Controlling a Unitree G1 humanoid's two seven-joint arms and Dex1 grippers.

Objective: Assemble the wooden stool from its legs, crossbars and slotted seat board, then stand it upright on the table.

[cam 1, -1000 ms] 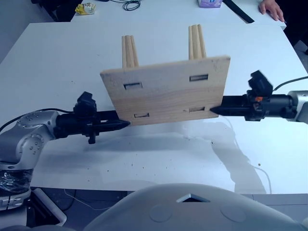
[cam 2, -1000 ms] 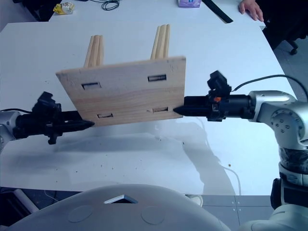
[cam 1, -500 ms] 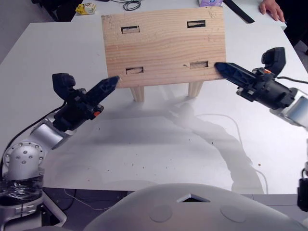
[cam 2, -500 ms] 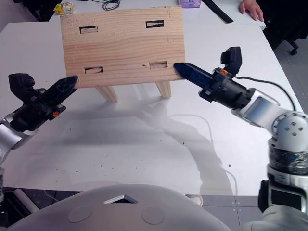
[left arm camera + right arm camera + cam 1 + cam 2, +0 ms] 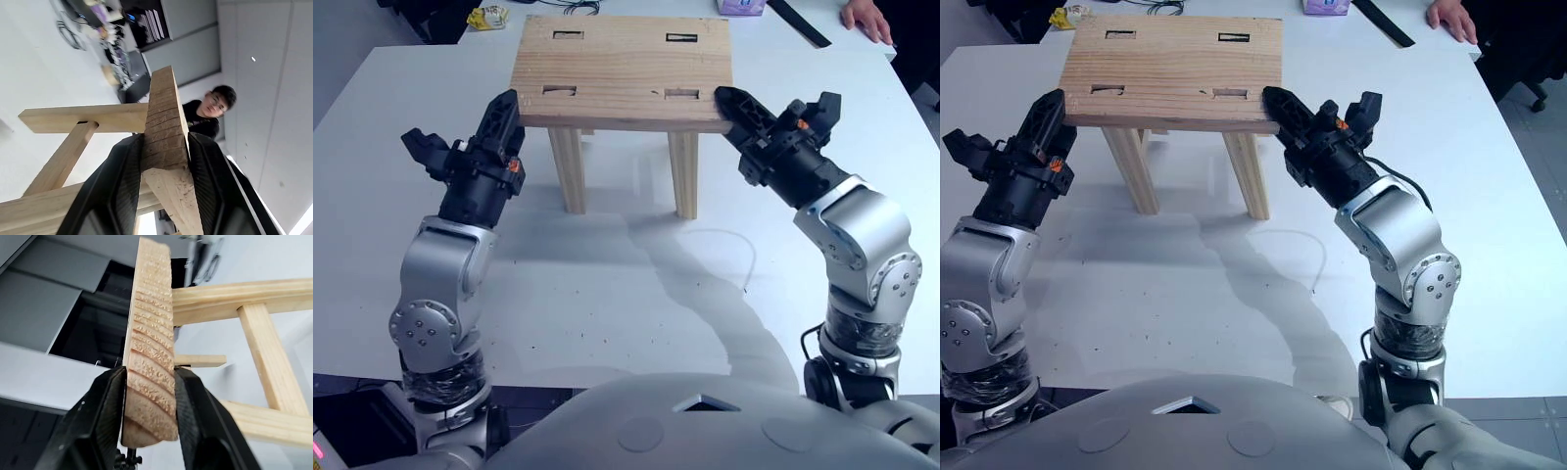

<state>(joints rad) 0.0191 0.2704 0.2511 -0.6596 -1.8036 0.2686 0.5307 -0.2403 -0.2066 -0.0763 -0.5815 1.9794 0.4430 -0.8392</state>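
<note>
On white table [image 5: 607, 284], 12 o'clock: pinching seat board [image 5: 1175, 61] of wooden stool [image 5: 625, 116] with left gripper [image 5: 501, 103] and right gripper [image 5: 729, 98], steadying it upright.

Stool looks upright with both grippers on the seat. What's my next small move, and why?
The left gripper and right gripper clamp the stool by its seat edges; it stands upright, legs seemingly on the table. Probably open both and let go.

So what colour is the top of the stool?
The seat board is pale light-brown wood with fine grain lines, clearest in the left eye view.
</note>
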